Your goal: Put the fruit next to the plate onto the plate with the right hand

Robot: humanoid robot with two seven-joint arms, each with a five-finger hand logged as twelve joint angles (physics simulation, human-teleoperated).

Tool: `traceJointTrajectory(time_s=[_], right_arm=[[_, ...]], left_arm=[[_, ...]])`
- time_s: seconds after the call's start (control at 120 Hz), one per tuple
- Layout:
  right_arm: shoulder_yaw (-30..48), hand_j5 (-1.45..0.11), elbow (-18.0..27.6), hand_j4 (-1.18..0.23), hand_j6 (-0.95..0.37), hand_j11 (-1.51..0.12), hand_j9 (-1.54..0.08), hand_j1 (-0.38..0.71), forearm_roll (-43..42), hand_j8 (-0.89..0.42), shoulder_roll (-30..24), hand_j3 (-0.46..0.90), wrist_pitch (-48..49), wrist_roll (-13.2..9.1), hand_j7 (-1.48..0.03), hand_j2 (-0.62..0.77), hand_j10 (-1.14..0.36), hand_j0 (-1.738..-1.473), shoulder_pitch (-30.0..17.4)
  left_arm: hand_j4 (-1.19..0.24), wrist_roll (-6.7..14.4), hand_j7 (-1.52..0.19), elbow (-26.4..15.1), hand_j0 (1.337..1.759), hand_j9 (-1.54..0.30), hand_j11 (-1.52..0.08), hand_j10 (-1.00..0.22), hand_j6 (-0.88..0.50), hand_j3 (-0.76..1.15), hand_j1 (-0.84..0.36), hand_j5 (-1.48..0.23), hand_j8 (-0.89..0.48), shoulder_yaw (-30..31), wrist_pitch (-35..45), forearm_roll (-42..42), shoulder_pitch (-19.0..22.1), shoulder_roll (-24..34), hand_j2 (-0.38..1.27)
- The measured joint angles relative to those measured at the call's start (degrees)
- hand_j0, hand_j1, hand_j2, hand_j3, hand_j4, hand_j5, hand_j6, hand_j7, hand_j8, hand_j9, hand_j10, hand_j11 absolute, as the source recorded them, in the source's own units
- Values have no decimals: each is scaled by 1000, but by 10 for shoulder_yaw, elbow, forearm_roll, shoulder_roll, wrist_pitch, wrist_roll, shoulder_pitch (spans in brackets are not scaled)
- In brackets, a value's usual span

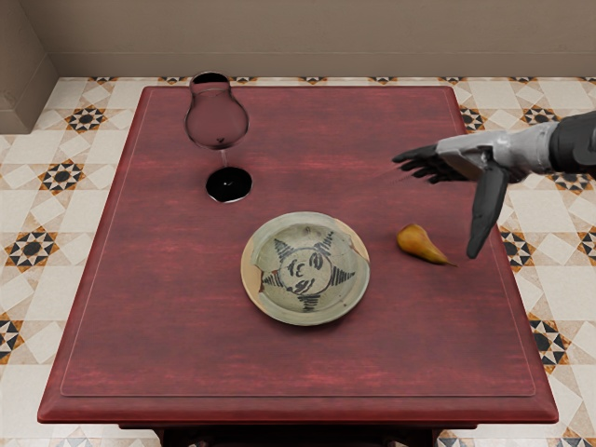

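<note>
The right hand (pixel 454 166) is seen over the table (pixel 140 279), with its arm entering from the right edge of the view. The hand is held open and nothing is gripped. The dark fingers (pixel 419 163) are stretched out and slightly spread, pointing away from the arm toward the middle of the table, while one long dark digit, taken to be the thumb (pixel 482 216), is hung downward from the palm. The pear (pixel 419 244) is found just under the hand in the picture, on the side nearer the table's front edge. It is laid on its side on the bare table, outside the plate's rim, with its thick end turned toward the plate and its thin stem end turned toward the tip of the thumb. That tip is shown close beside the stem end; whether the two touch cannot be told, since the height of the hand above the table is not made clear. The plate (pixel 305 270) is set beyond the pear as reckoned from the hand, forward of the fingertips and further out past them, near the pear but apart from it. A dark star figure with a face is painted in its hollow. A glass (pixel 216 116) is stood upright well away from the hand, far past the fingertips, toward the far corner of the table. A patterned tile floor (pixel 37 244) is visible around the table.
</note>
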Motion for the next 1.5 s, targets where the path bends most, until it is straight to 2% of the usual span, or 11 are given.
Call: traceJointTrajectory(time_s=[0.375, 0.5, 0.717, 0.858, 1.117, 1.5], right_arm=[[-1, -1, 0, -3, -4, -1, -1, -349, 3, -3, 14, 0, 5, 0, 0, 1, -2, -1658, 1], [-6, -1, 0, -3, -4, 0, -1, -349, -26, -3, 18, 0, -17, 0, 0, 1, -2, -1658, 1], [-44, -1, 2, -3, -4, 0, 0, -349, -156, -3, 56, 0, -158, 0, 0, 1, -2, -1658, 0], [-78, -1, 2, -3, -4, 0, 0, -349, -191, -3, 79, 0, -218, 0, 0, 1, -2, -1658, 0], [-119, -1, 37, -3, -5, 0, 0, -349, -206, -4, 72, 0, -246, 0, 0, 1, -3, -1658, -8], [-133, -1, 58, -3, -5, 0, 0, -349, -215, -4, 75, 0, -252, 0, 0, 1, -3, -1658, -25]], left_arm=[[-20, 0, -26, 0, 1658, -26, -26, -20, -21, 0, 325, -26, -20, 0, 0, 0, 0, 0, 4], [-20, 0, -26, 0, 1658, -26, -26, -20, -20, 0, 325, -26, -20, 0, 0, 0, 0, 0, 4], [-20, 0, -26, 0, 1658, -26, -26, -20, -21, 0, 325, -26, -20, 0, 0, 0, 0, 0, 4], [-20, 0, -26, 0, 1658, -26, -26, -20, -20, 0, 325, -26, -20, 0, 0, 0, 0, 0, 4], [-20, 0, -26, 0, 1658, -26, -26, -20, -21, 0, 325, -26, -20, 0, 0, 0, 0, 0, 4], [-20, 0, -26, 0, 1658, -26, -26, -20, -21, 0, 325, -26, -20, 0, 0, 0, 0, 0, 4]])
